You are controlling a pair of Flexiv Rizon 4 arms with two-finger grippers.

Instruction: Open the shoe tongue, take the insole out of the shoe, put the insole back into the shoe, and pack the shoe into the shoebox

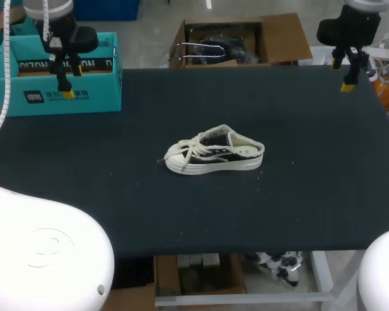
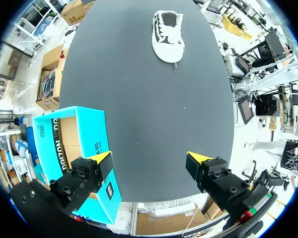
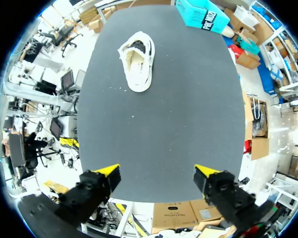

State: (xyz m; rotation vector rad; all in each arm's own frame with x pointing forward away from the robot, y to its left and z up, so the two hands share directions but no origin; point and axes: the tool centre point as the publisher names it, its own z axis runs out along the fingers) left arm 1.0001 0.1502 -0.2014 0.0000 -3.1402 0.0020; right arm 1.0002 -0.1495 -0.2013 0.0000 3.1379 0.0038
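Note:
A white and black low sneaker point(image 1: 214, 154) lies on its sole in the middle of the dark table point(image 1: 298, 207), toe toward my left, laces loose, a pale insole point(image 1: 246, 150) showing in the heel. The teal shoebox point(image 1: 55, 81) stands open at the far left corner. My left gripper point(image 1: 68, 83) hangs open over the box, far from the shoe point(image 2: 169, 34); the shoebox point(image 2: 74, 148) lies under its one finger. My right gripper point(image 1: 347, 72) hangs open above the far right corner, with the shoe point(image 3: 137, 62) well ahead and the box point(image 3: 206, 15) beyond it.
Nothing else lies on the table besides the shoe and the box. A wide stretch of dark cloth point(image 2: 149, 114) surrounds the shoe on every side.

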